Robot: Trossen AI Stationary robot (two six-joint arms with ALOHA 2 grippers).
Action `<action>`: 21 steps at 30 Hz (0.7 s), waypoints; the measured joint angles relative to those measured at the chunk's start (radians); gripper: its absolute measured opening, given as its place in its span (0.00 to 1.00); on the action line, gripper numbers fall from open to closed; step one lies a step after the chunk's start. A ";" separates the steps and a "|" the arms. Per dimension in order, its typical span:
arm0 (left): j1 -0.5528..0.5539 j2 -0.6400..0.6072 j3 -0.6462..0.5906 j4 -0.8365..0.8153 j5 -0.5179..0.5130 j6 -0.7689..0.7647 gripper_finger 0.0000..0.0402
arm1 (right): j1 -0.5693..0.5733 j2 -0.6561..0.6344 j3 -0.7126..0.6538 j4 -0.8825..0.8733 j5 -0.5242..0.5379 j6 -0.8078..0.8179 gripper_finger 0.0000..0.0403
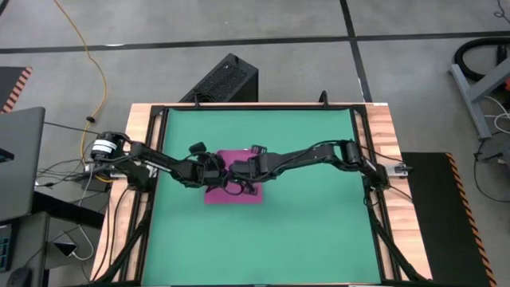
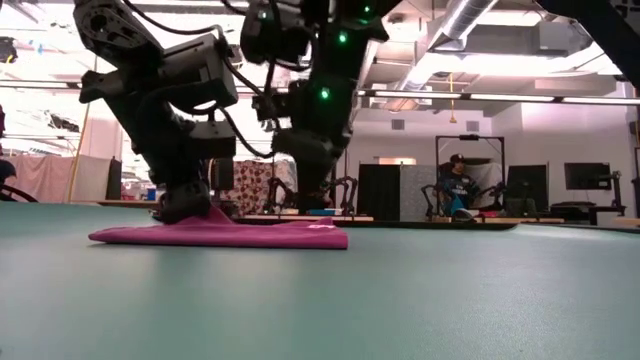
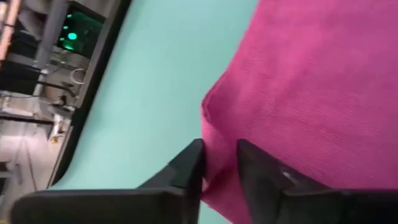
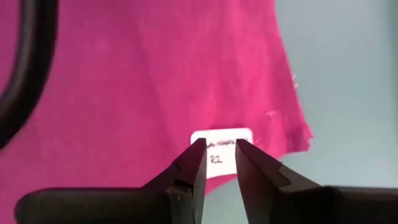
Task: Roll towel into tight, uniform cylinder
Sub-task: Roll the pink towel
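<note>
While the towel lies flat, my left pincer sits narrowly parted around its edge, right pincer narrowly parted over the tag. Looks like grab stage; next I'd pinch and start curling evenly.

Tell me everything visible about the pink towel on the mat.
The towel is magenta-pink soft cloth with a fine nap, lying nearly flat and folded, not yet rolled, near the middle of the green mat. A small white tag with faint writing sits at one edge. The left gripper has its fingers astride one raised edge. The right gripper is at the tag edge, fingers slightly apart. In the low view one end bunches upward under a gripper.
</note>
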 joint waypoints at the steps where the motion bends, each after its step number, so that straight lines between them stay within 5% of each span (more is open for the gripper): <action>1: 0.002 0.000 0.000 0.000 0.011 0.008 0.26 | 0.000 0.000 -0.007 -0.001 -0.001 0.002 0.27; 10: 0.007 -0.021 0.000 0.003 -0.098 0.143 0.51 | 0.074 -0.013 -0.032 0.044 0.089 -0.048 0.26; 21: -0.045 -0.127 0.000 0.018 -0.111 0.165 0.54 | 0.154 -0.041 -0.031 0.042 0.085 -0.053 0.26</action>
